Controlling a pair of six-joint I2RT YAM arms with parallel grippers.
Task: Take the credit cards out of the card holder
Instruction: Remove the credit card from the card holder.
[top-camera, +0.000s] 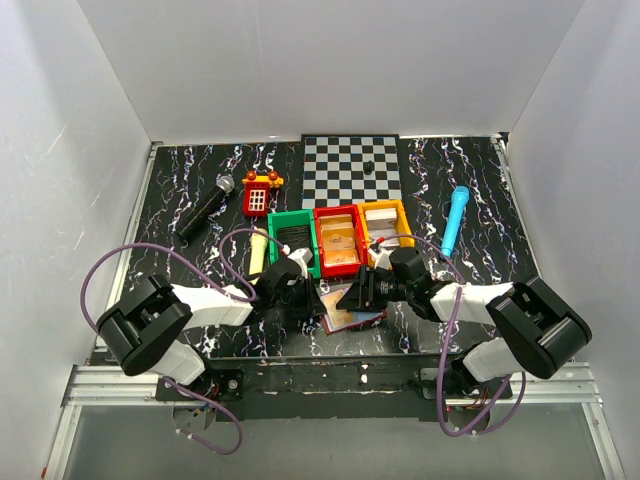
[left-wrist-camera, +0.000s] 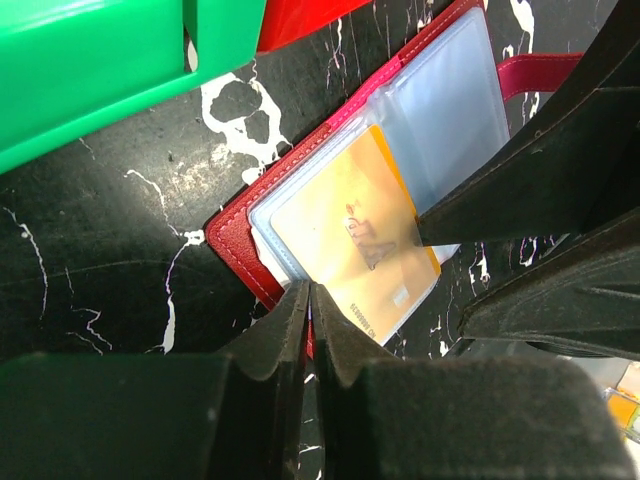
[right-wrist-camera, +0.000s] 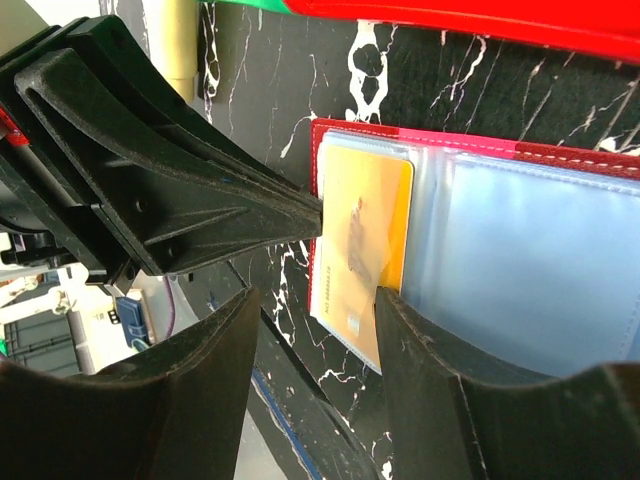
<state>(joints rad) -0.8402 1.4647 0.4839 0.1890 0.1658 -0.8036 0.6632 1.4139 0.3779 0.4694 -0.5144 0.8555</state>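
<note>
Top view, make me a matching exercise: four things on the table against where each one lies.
Things:
1 black microphone
2 blue microphone
3 chessboard
4 card holder

Places:
A near edge, middle
B far edge, middle
C left side
D right side

Pairs: 1-C, 2-D, 3-B, 4-A

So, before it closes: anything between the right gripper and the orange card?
Nothing visible. The orange plastic card pokes from its clear sleeve inside the open right gripper; the left gripper pinches the red card holder's edge.
</note>
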